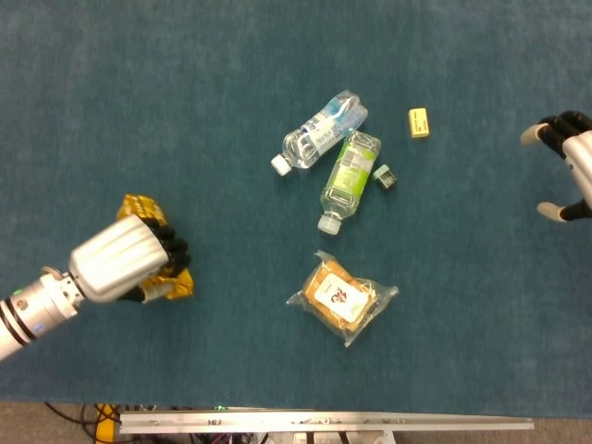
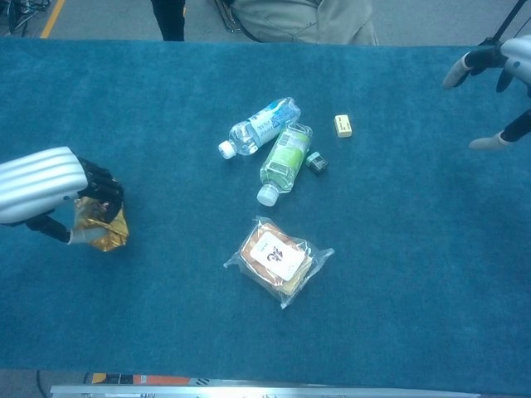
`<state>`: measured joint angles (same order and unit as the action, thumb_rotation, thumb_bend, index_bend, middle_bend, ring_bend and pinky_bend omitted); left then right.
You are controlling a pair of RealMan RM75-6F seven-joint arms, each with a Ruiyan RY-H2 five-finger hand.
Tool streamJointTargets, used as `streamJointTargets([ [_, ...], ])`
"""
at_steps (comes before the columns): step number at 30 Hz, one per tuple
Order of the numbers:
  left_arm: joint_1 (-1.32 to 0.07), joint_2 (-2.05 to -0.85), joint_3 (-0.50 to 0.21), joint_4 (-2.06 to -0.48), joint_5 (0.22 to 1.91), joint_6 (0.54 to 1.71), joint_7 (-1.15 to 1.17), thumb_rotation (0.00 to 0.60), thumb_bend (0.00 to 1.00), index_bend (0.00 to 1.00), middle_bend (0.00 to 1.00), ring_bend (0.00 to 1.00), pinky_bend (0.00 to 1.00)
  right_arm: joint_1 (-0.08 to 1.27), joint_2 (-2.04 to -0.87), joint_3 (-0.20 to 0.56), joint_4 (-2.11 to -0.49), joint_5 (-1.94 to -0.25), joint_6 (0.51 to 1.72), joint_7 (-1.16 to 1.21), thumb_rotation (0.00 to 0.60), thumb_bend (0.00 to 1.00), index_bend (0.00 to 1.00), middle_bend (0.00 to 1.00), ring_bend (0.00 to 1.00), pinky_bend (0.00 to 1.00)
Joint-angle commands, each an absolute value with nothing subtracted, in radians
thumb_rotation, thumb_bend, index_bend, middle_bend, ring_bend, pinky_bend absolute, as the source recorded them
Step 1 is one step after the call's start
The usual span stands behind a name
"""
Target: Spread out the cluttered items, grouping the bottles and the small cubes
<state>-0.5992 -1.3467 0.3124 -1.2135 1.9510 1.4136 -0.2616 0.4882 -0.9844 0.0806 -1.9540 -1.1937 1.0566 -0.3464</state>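
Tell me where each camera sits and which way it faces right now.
Head view: high up, looking almost straight down on the table; shows the left hand gripping the yellow packet and the right hand at the edge.
Chest view: lower, angled forward across the table to the floor beyond; same two hands.
Both share the two bottles, both small cubes and the bread pack.

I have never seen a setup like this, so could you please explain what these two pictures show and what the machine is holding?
These are two cameras on one two-armed robot: the head view looks straight down, the chest view looks across the blue felt table. The silver left hand holds a crinkled gold foil packet. The right hand hangs open at the far edge. Mid-table lie a blue-labelled clear bottle touching a green-labelled clear bottle, a small dark cube, a small yellow cube and a plastic-wrapped bread pack.
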Motion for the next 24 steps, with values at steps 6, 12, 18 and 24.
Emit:
streamJointTargets([
  [6,-0.614,-1.321,0.308,-1.35,2.012,1.388,-0.17,0.6,0.34,0.57,0.55,0.5,0.62,0.5,-0.99,0.089,-1.937,-1.186,1.041,-0.326,0.6,0.0,0.31,0.33,0.23,0.37],
  [12,-0.614,-1.316,0.311,-1.414,2.053,1.378,-0.112,0.6,0.34,0.57,0.55,0.5,0.63,0.503,-0.99,0.091,-1.924,-1.19,1.032,-0.305,0.6,0.0,0.31,0.33,0.23,0.37],
  [18,-0.621,-1.321,0.316,-1.487,2.119,1.36,-0.035,0.6,0.34,0.57,0.54,0.5,0.63,0.502,-0.992,0.091,-1.916,-1.205,1.029,-0.281,0.6,0.0,0.31,0.33,0.23,0.37],
  [24,-0.64,-1.342,0.303,-1.527,2.146,1.315,0.005,0.6,0.34,0.56,0.54,0.5,0.63,0.495,-0.989,0.085,-1.905,-1.226,1.028,-0.249,0.6,0.0,0.31,0.33,0.23,0.37],
])
